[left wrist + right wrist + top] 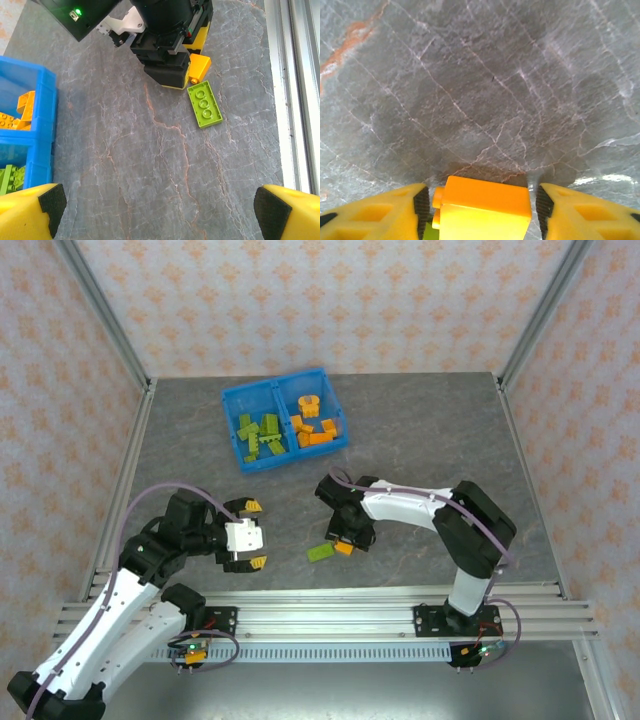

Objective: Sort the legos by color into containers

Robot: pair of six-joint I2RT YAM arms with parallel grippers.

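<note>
An orange lego brick sits on the table between the pads of my right gripper. A thin gap shows at each pad, so the jaws stand open around it. Beside it lies a lime green plate, and both legos lie near the front middle of the table, the orange brick under the right gripper. The blue bin at the back holds green legos in its left compartment and orange ones in its right. My left gripper hangs wide open and empty, left of the green plate.
The aluminium rail runs along the near table edge, close to the two loose legos. Frame posts and patterned walls close in the sides and back. The bin's corner is at the left of the left wrist view.
</note>
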